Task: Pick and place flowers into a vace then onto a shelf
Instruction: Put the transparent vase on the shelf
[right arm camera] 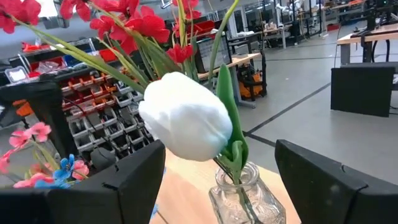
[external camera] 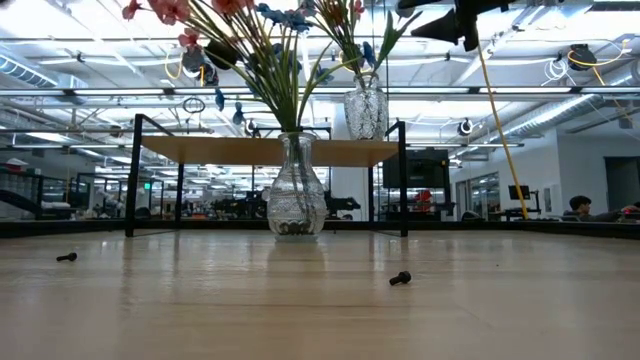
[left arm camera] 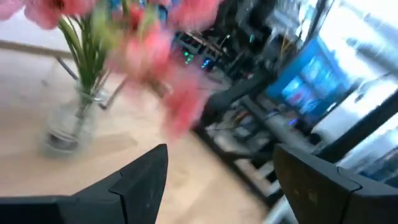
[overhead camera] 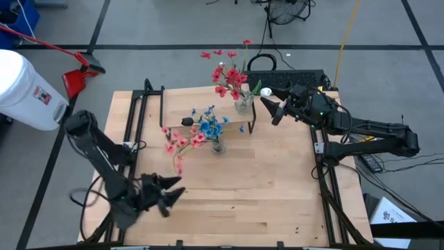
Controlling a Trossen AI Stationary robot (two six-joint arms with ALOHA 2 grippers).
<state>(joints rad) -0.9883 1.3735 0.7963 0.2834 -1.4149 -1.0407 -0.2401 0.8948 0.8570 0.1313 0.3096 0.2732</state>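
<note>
1. Bright, even light falls from overhead strip lamps point(external camera: 120, 92) in the low view.
2. The left wrist view is smeared with blur, the pink flowers point(left arm camera: 180, 93) worst.
3. The white bud point(right arm camera: 185, 124) looks glaring, nearly featureless.
4. Table point(overhead camera: 263, 187) shadows are faint.

Two dark, jointed arms, matte black from base to tip.

The left arm point(overhead camera: 104, 163) is built of thick black tube segments joined by rounded, bulbous joints, with thin black cables looping loose near its lower links. Its left gripper point(overhead camera: 168, 196) ends in two flat, wedge-shaped black fingers point(left arm camera: 140, 180) with angular, faceted edges. The right arm point(overhead camera: 368, 132) is the same black build, a long straight link running into a blocky wrist where small green lights glow, with dark cabling trailing beside it. Its right gripper point(overhead camera: 270, 112) carries matching fingers point(right arm camera: 134, 180), broad at the root, tapering to blunt points, plain and unmarked.
</note>
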